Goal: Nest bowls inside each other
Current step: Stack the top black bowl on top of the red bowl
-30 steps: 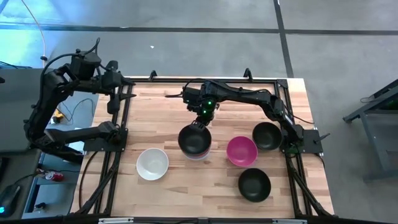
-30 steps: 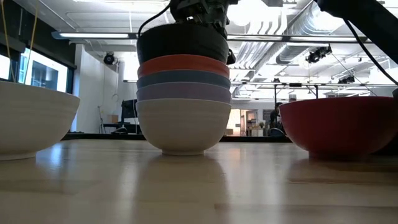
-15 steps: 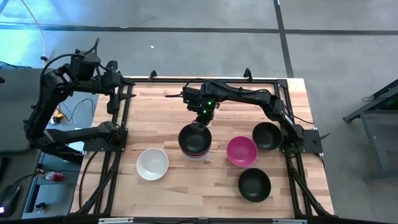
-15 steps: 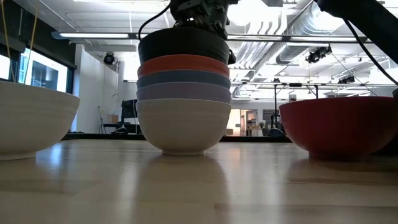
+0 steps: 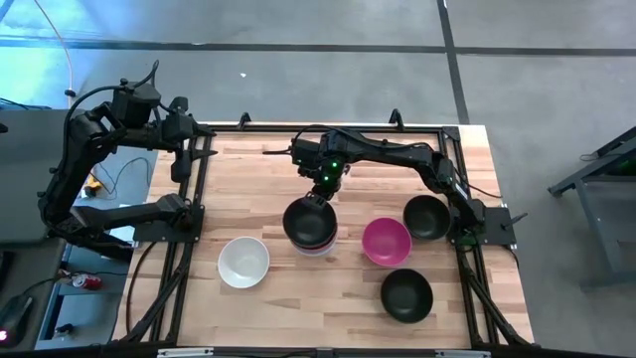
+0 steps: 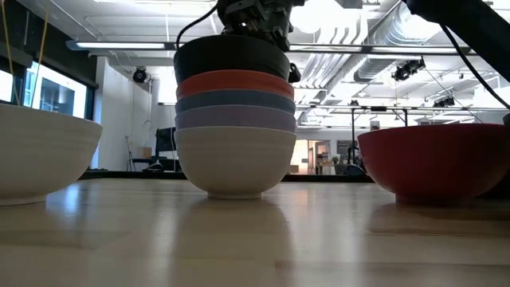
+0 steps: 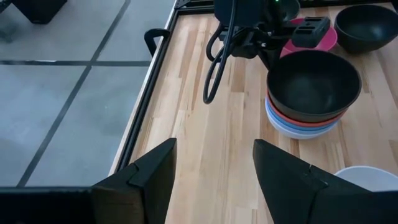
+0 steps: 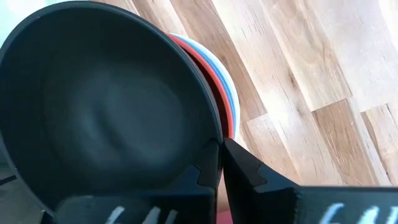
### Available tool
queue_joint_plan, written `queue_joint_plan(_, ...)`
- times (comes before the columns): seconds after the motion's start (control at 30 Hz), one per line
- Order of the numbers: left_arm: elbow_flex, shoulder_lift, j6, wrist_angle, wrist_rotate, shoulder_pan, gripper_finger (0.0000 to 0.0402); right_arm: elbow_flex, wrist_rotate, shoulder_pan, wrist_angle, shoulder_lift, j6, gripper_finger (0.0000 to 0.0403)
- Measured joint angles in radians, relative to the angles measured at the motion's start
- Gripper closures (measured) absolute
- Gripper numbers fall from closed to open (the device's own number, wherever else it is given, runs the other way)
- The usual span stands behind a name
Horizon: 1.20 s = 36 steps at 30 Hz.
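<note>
A stack of bowls [image 5: 313, 239] stands mid-table: cream [image 6: 231, 159] at the bottom, then lavender, blue and red-pink. A black bowl [image 5: 308, 221] is on top, with my right gripper [image 5: 320, 197] shut on its far rim. Loose on the table sit a white bowl [image 5: 243, 262], a magenta bowl [image 5: 387, 242] and two black bowls [image 5: 426, 217] [image 5: 406, 294]. My left gripper [image 7: 214, 180] waits open above the table's far left corner, touching nothing. My right gripper pinches the black bowl's rim [image 8: 214, 134] on its far side, one finger inside the bowl and one finger [image 8: 249, 171] outside. The fingers come from above, slanting down toward the near edge. The bowl [image 6: 231, 56] sits open side up in the red-pink bowl [image 6: 235, 82].
The white bowl sits near-left of the stack and the magenta bowl close on its right. The two black bowls lie toward the right edge. Bare wood stretches along the far side of the table. A black metal frame [image 5: 194, 214] borders the table.
</note>
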State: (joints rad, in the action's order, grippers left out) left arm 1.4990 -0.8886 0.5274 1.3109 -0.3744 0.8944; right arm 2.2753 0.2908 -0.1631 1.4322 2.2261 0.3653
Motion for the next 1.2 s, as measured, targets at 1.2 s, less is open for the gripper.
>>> queue_joint_plan(1.2,0.0,0.0,0.0,0.0,0.0,0.0,0.0202,0.0,0.008,0.0,-0.023,0.0,-0.016,0.0308)
